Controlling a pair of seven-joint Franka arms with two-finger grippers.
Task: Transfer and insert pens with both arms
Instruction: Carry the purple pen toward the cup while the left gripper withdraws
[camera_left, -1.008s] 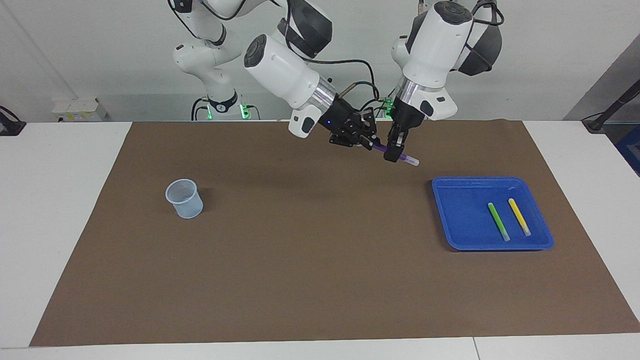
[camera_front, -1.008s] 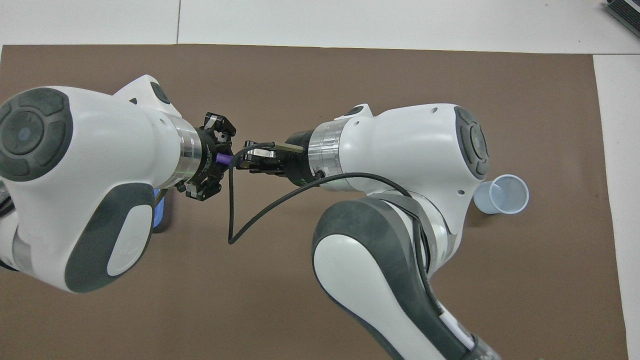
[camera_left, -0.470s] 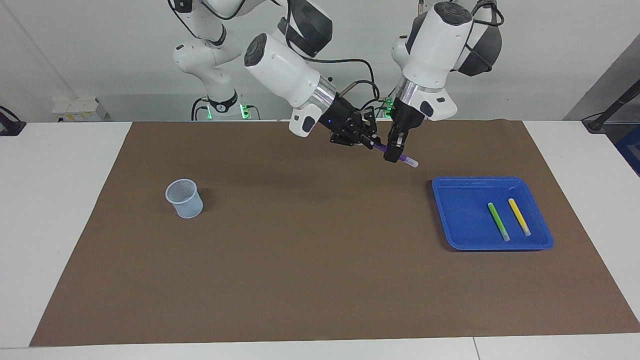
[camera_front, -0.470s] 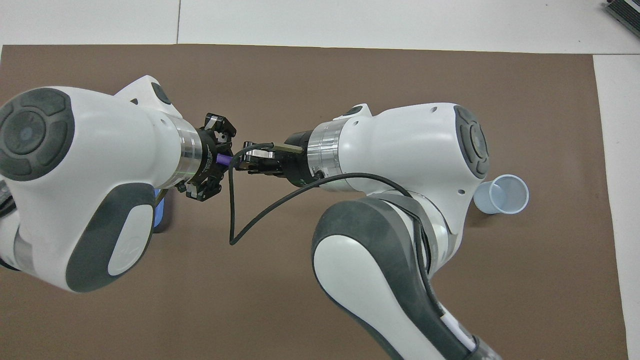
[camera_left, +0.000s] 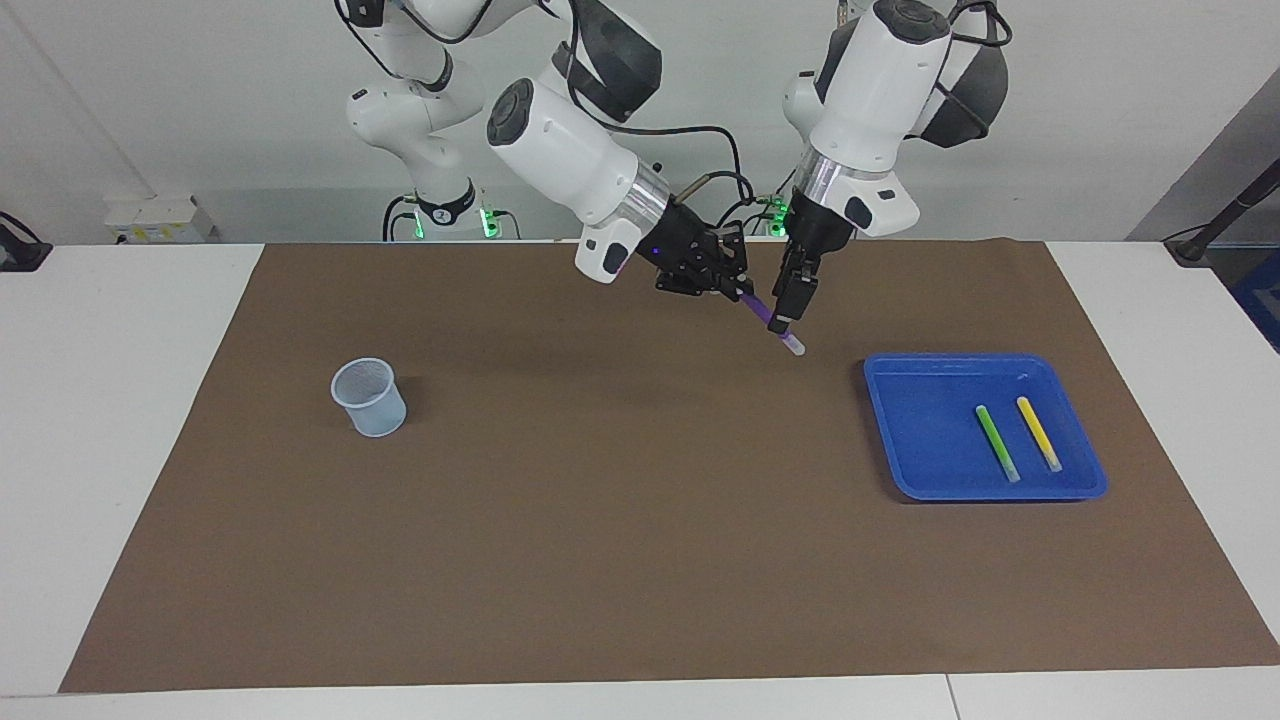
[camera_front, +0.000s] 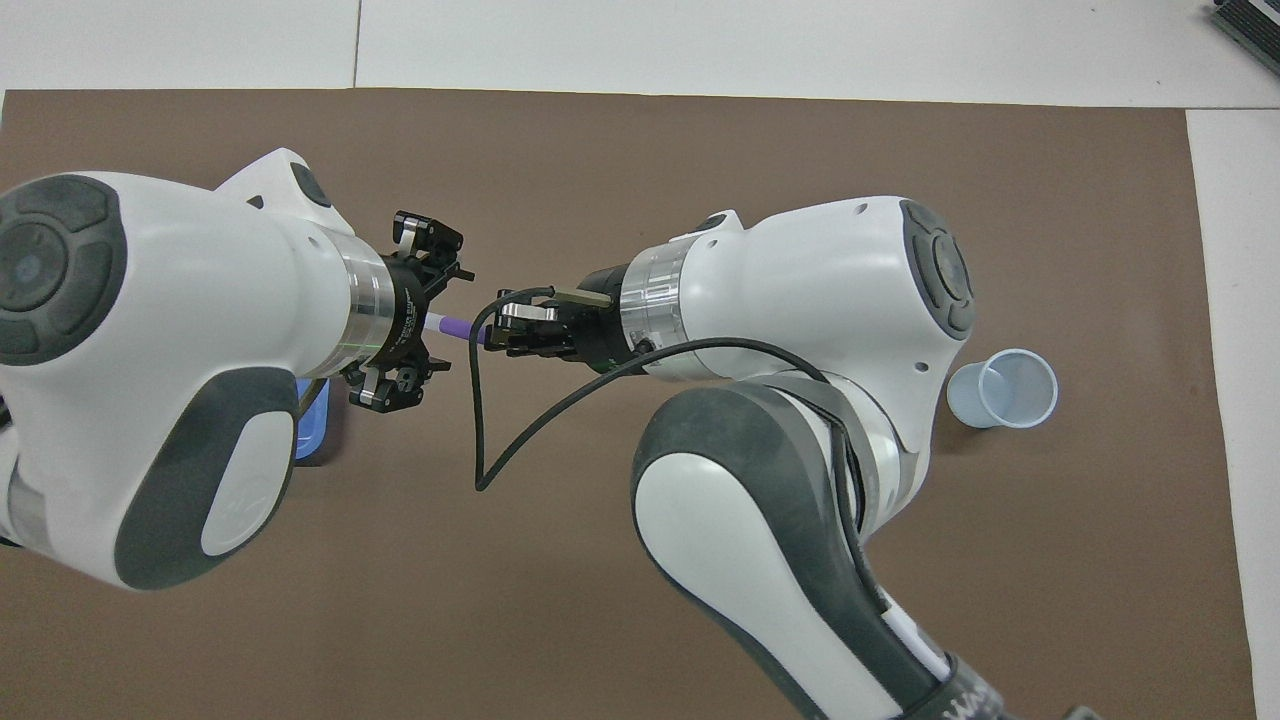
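White desk (camera_left: 120, 400) under a broad brown mat (camera_left: 600, 550), plain pale wall at the robots' end. Toward the right arm's end of the mat, upright and alone, well apart from everything else: a small pale-blue translucent cup (camera_left: 369, 398). Up in the air over the mat's middle stretch, close to its robot-side edge: the right gripper (camera_left: 735, 288), reaching in at a slant, fingertips together and clamped on the purple end of the purple pen (camera_left: 757, 305). Pen tilted steeply, pale cap end lowest, clear of the mat. Just beside it, pointing almost straight down: the left gripper (camera_left: 783, 318), fingers spread apart on either side of the pen's lower half and, from overhead, plainly not pinching it. Between the two wrists in the overhead view, a loose black cable (camera_front: 478, 420) drooping in a loop. Near the left arm's end of the mat, flat on the mat: a blue tray (camera_left: 920, 440). Inside, around the tray's middle, a little toward that end of the desk, side by side and not touching, both slanted alike: the green pen (camera_left: 997, 442), then the yellow pen (camera_left: 1038, 433).
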